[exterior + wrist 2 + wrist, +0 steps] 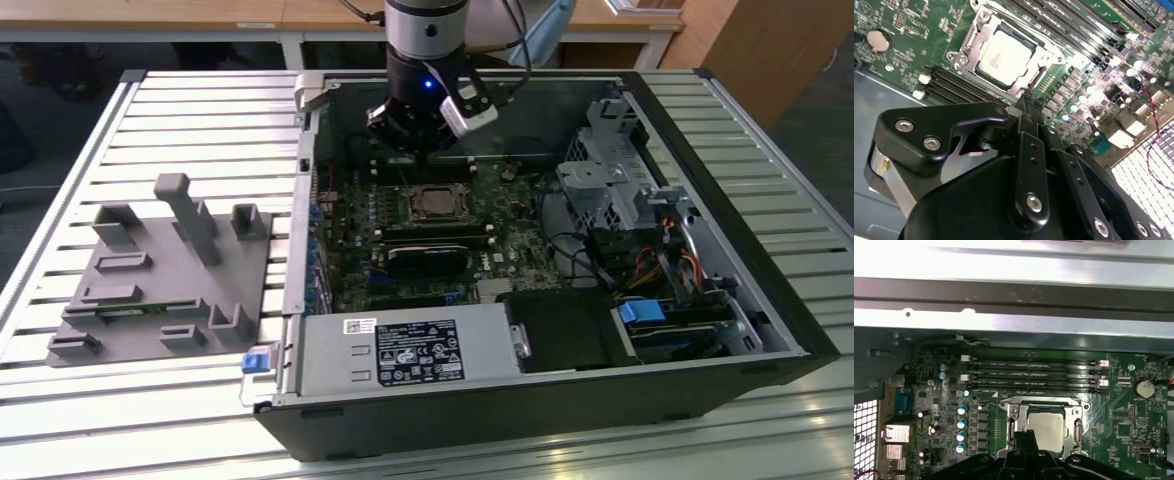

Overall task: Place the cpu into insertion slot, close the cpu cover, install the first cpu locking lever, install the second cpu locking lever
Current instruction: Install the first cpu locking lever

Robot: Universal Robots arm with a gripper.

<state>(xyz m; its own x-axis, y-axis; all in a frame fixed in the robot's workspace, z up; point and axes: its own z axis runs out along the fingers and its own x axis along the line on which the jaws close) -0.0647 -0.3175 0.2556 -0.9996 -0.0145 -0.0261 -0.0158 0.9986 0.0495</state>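
The cpu [1004, 55] lies flat in the insertion slot [434, 204] on the green board, pale metal face up. The cpu cover [965, 47], a silver frame, lies down around it, and the chip shows through its cut-out. My gripper [1027, 100] hangs just above the socket's edge with its black fingers [1023, 150] pressed together and nothing between them. In the first wrist view the cpu [1046, 426] sits just past the gripper [1026, 436], with the cpu cover [1019, 412] framing it. In the exterior view the gripper [416, 150] is over the board, just behind the socket.
The open black computer case [747, 300] lies on a slatted table. A black heatsink block [427, 258] sits near the socket, long memory slots [1034, 372] run beside it, and a drive cage [614, 180] stands on the exterior view's right. A grey fixture tray [160, 270] lies outside the case.
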